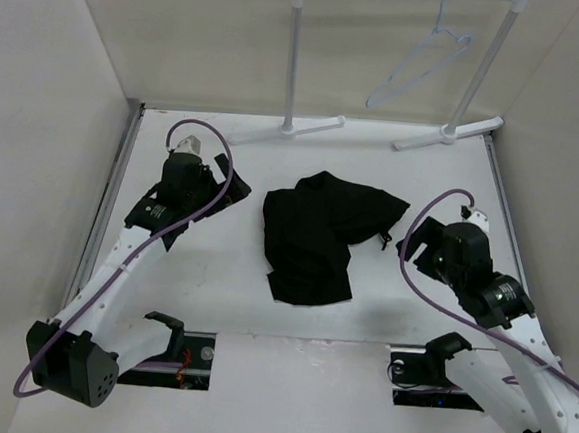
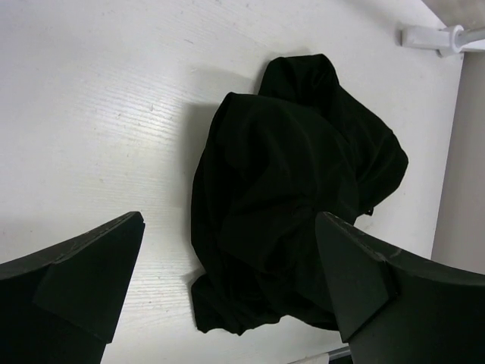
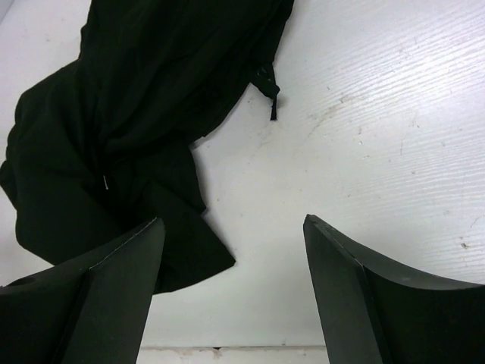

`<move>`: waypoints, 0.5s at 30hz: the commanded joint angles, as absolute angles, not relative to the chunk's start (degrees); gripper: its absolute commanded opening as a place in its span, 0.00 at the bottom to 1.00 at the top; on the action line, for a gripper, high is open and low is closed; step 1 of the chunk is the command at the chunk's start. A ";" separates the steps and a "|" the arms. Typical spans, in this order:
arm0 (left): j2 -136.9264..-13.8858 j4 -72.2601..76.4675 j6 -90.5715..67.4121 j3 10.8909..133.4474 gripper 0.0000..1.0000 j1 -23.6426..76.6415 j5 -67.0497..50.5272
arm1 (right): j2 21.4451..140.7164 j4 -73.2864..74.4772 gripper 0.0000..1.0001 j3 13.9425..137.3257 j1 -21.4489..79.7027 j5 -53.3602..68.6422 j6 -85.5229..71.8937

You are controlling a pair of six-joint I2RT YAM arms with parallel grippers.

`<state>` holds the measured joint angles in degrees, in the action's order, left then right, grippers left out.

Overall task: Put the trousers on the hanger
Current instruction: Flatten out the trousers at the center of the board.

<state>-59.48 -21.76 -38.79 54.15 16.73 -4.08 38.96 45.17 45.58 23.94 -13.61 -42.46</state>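
black trousers [image 1: 316, 234], pale bluish-white hanger [image 1: 418, 68]

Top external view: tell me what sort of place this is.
Probably a robot test cell for garment handling: a white table boxed in by plain panel walls, a tubular garment rack with a wire hanger hung on it at the far end, and black trousers crumpled between the left arm and right arm.

A robot lab cell: white bench [image 1: 232, 307] boxed by bare wall panels [image 1: 37, 106], left arm [image 1: 126, 254] and right arm [image 1: 511, 306] bolted at 6 o'clock, garment rack [image 1: 295, 56] at 12 o'clock.
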 commanded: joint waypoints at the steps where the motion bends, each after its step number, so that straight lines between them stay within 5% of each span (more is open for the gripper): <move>1: -60.29 -21.36 -38.67 57.12 1.00 16.13 -4.48 | 36.83 44.12 0.78 45.53 23.25 -13.10 -42.10; 5: -61.26 -19.96 -38.24 58.71 1.00 16.12 -6.24 | 35.95 43.95 0.66 45.09 23.25 -12.57 -42.45; 11: -60.03 -6.70 -42.71 51.52 1.00 18.93 6.20 | 38.49 43.25 0.11 46.67 23.60 -8.80 -43.24; 14: -61.60 -4.75 -43.50 51.68 1.00 19.29 10.36 | 42.00 39.58 0.07 47.63 27.44 -2.93 -44.38; 15: -64.13 -2.74 -42.46 51.94 0.90 18.77 8.46 | 43.58 36.16 0.12 47.46 30.51 -0.99 -45.17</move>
